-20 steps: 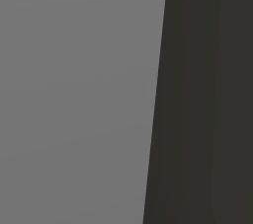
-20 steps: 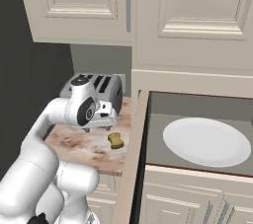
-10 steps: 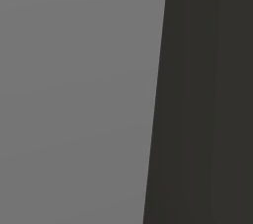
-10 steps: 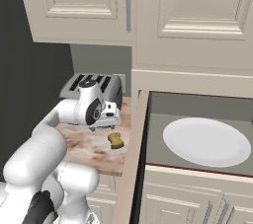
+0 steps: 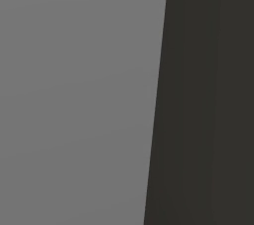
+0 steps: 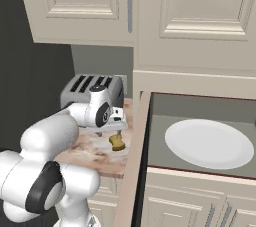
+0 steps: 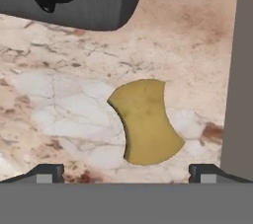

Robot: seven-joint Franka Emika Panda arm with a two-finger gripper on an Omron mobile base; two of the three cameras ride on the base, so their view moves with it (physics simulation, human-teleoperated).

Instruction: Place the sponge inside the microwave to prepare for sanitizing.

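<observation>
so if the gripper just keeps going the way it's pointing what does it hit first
Most likely the sponge. The open gripper points down at the counter, with the sponge lying between its fingertips' line of travel. How far off it is remains unclear.

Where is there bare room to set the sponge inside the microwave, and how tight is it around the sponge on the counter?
The microwave stands open; its white plate is bare, with a grey strip around it. On the marble counter the sponge sits crowded between the toaster and the microwave door edge. Open marble lies on its side away from that door. The gripper, fingers apart, hovers above the sponge.
</observation>
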